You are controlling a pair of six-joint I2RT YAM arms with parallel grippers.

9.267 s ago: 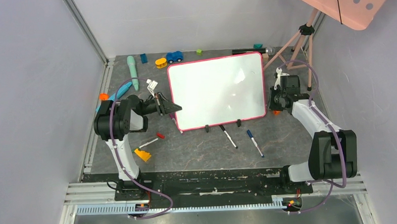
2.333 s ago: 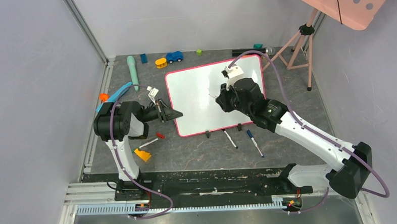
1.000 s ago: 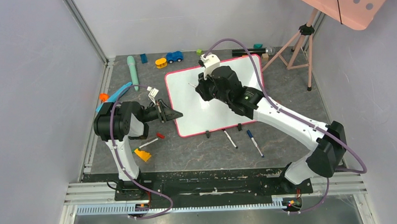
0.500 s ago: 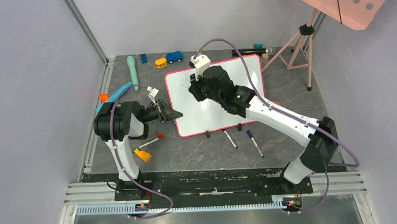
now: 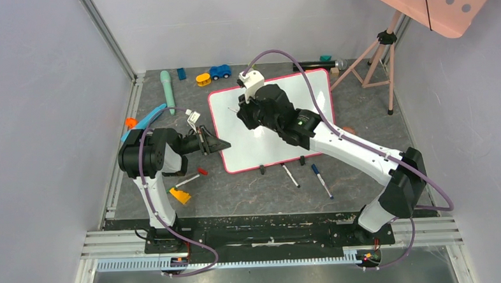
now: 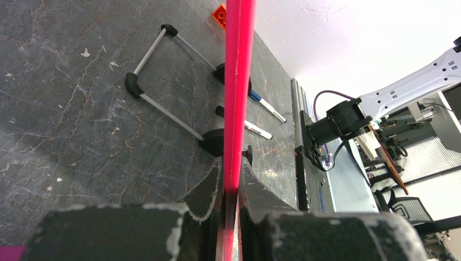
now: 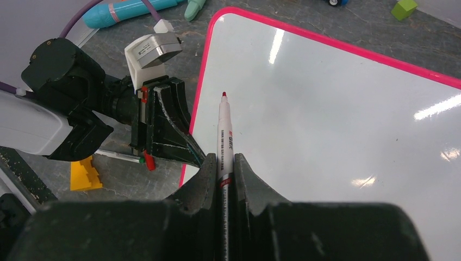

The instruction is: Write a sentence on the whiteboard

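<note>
The whiteboard point(image 5: 251, 144), glossy white with a red-pink frame, stands tilted at mid table. No writing shows on it. My left gripper point(image 5: 220, 143) is shut on the board's left edge; in the left wrist view the red frame point(image 6: 238, 81) runs straight up from between its fingers point(image 6: 231, 176). My right gripper point(image 5: 239, 110) is shut on a white marker point(image 7: 225, 133). The marker's red tip points at the board's upper left part, close to the surface point(image 7: 326, 119); I cannot tell if it touches. The left gripper also shows in the right wrist view point(image 7: 163, 122).
A black marker point(image 5: 289, 173), a blue marker point(image 5: 322, 180), a green marker point(image 5: 191, 178), a loose red cap and a yellow block point(image 5: 180, 195) lie near the board's front. Toys point(image 5: 220, 71) sit along the back. A pink perforated panel point(image 5: 449, 2) on a tripod point(image 5: 375, 53) stands back right.
My right arm has swung from the board's right side across it to the upper left, carrying the marker. The board has turned slightly. Over the last half second little moved.
</note>
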